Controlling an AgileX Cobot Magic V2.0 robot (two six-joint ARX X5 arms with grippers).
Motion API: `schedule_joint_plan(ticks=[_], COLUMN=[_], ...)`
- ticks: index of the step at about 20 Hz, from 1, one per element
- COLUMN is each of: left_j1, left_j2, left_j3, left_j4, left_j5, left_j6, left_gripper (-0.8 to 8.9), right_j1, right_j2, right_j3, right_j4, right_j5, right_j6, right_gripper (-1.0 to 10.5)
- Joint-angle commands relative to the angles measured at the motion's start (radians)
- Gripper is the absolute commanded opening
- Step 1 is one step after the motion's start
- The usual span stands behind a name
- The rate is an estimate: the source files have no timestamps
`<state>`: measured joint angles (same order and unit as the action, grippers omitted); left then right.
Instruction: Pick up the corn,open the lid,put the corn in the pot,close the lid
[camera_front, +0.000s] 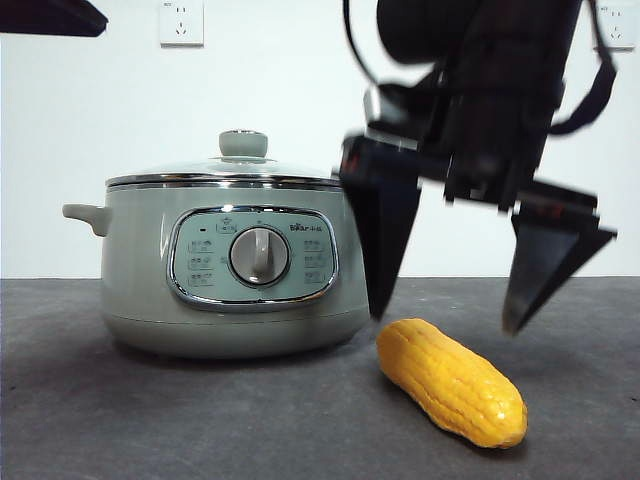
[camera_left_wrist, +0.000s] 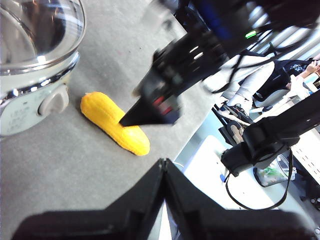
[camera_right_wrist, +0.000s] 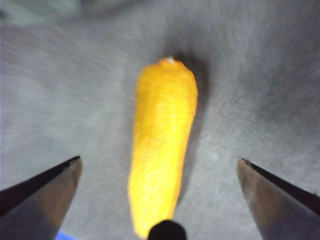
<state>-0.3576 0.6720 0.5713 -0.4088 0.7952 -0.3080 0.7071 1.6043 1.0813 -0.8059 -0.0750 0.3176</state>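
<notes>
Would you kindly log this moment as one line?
right claw: open above corn | lid: on pot | left claw: shut, waiting

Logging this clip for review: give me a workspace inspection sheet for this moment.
Surface: dark grey table, bare around the items.
Job's things: corn lying on the table beside the pot; lid on the pot.
Clutter: nothing seen.
Hands: right hand open, above the corn, not touching; left hand shut, held back.
Cables: black cables on the right arm.
Surroundings: white wall, sockets.
</notes>
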Motion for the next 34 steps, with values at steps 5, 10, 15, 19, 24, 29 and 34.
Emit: schedule_joint_plan(ticks=[5,10,15,19,24,29,34], left_j1=[-0.003,-0.003,-0.003,-0.003,-0.004,-0.008,-0.032], left_j2=[-0.002,-0.002,0.012,0.105,0.334,0.606,0.823], left_j3=[0.057,0.06,0.061,0.13,0.397,0.705,0.989], left_j4=[0.006,0.005,0.005,-0.067,-0.261,-0.409,-0.549], left_j5=[-0.067,-0.089,-0.109,-0.154,-0.31,-0.373,-0.487], left_j6=[0.011,0.032,0.044,0.096,0.266,0.287,0.326], left_gripper=[-0.05,-0.05,-0.05,-0.04,0.0,3.78,6.2], right_j1=[0.002,0.002,0.0,0.0,0.0,0.0,0.0], right_j2=[0.114,0.135,0.123,0.038,-0.135,-0.293,-0.38], right_j3=[0.002,0.002,0.017,0.088,0.171,0.238,0.246], right_j4=[0.047,0.043,-0.011,-0.174,-0.383,-0.528,-0.562], right_j5=[0.004,-0.003,-0.003,0.005,0.005,0.005,0.005], right_j6=[-0.036,-0.095,-0.104,-0.133,-0.18,-0.181,-0.163], right_gripper=[4.7,0.3,-0.1,-0.1,-0.1,-0.1,-0.1])
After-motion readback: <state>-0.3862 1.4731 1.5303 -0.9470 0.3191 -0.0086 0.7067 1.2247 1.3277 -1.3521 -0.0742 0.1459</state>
